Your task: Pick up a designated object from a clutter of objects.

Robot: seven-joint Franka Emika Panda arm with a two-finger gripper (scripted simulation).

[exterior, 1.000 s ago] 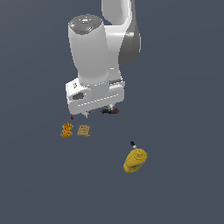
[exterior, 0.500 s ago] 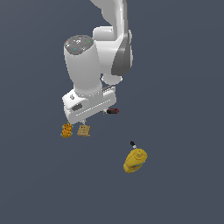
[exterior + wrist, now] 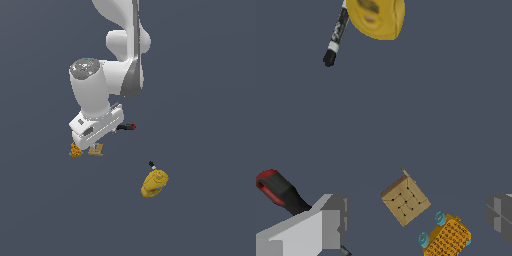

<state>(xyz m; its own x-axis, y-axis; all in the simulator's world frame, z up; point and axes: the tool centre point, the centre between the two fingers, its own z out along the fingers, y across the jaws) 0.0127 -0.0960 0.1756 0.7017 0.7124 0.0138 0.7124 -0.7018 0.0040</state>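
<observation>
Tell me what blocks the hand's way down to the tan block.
Nothing visible does. In the wrist view the tan block lies between the open fingers, nothing over it. The orange lump sits close beside it, near the other finger, and could get bumped.

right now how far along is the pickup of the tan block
Done: the gripper is above the clutter, with the tan block lying between its open fingers in the wrist view. In hand: nothing is gripped; the block sits on the floor beside the orange knobbly lump, and the fingers do not touch it. Left: lower around the block without catching the lump, close, then lift. The screwdriver and yellow object lie apart.
</observation>
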